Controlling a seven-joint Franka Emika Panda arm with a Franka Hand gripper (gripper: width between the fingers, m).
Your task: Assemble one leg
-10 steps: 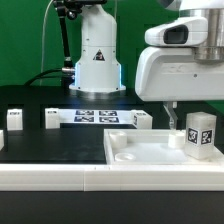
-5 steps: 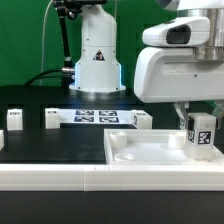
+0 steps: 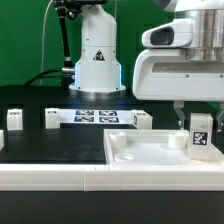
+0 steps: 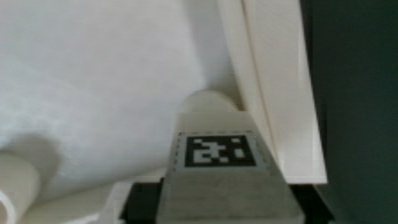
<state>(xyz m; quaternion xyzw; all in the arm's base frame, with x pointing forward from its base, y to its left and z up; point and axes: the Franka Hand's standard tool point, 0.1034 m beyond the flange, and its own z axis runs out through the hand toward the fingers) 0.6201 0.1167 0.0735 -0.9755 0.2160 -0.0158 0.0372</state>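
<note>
Exterior view: finds the gripper (image 3: pixel 200 118) at the exterior view's right, clenched on the leg (image 3: pixel 201 134); places the leg upright, tag face toward the camera, at the right-hand corner of the white panel (image 3: pixel 140 152), just beside a round socket (image 3: pixel 176 140); cannot tell whether seated in the panel or just clear of it; records a loose post (image 3: pixel 50 120) near the marker board (image 3: pixel 95 116), well apart from the work and untouched.

Wrist view: looks down the length of the leg (image 4: pixel 221 150), tag uppermost, gripped from both sides at the frame's edge; shows little of the pads themselves; sets the leg's far end over the white panel (image 4: pixel 107 70), close against its raised rim (image 4: pixel 270 60).

Judged step: fitting the leg at the panel's corner, most likely turning it home. Calls next for holding the leg upright, pressing down lightly and twisting without loosening the grasp; calls also for a check that the foot meets its hole and not the rim.

Against the earlier frames: shows less of the leg's side face and more of the tag square-on; shows the hand's housing turned slightly; finds the leg hardly shifted from the corner; suggests rotation about the leg's own axis; finds loose post and marker board unchanged.
</note>
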